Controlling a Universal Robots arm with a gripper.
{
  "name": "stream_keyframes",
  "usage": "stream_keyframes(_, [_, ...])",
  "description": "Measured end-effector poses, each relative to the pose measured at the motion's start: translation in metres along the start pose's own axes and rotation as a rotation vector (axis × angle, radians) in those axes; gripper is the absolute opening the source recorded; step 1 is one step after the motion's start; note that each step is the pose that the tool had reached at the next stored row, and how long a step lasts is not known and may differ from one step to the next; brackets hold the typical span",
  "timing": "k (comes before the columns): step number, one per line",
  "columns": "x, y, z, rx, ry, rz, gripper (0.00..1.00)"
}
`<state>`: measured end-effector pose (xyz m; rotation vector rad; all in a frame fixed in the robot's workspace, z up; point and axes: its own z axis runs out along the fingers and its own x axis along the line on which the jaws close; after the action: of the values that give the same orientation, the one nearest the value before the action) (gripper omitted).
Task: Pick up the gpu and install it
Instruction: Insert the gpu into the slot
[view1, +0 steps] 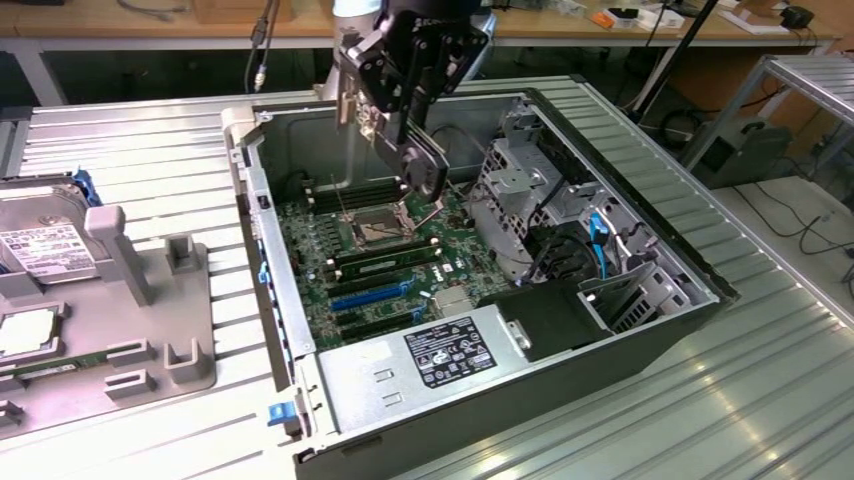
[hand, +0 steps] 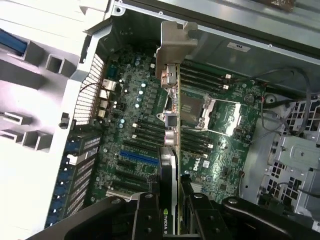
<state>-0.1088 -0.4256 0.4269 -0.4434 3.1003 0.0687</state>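
Observation:
The gpu (view1: 424, 168) hangs edge-down above the open computer case (view1: 274, 300), over the motherboard's (view1: 400, 270) rear half near the CPU socket (view1: 380, 232). My gripper (view1: 407, 125) is shut on the card's upper edge. In the wrist view the gpu (hand: 172, 127) appears edge-on, its silvery bracket (hand: 176, 42) at the far end toward the case's back wall, and my gripper (hand: 171, 222) clamps the black end of the card. The card floats clear of the board. The blue expansion slot (hand: 137, 157) lies to one side of the card's line.
A drive cage (view1: 521, 190) and cables fill the case's side toward the exterior view's right. The power supply (view1: 441, 355) sits at the near end. A grey fixture tray (view1: 147, 330) at the exterior view's left carries a silver hard drive (view1: 40, 250).

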Motion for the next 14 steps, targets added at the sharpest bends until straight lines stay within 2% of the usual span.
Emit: stream_keyframes(14, [0.0000, 0.0000, 0.0000, -0.0040, 0.0112, -0.265, 0.27])
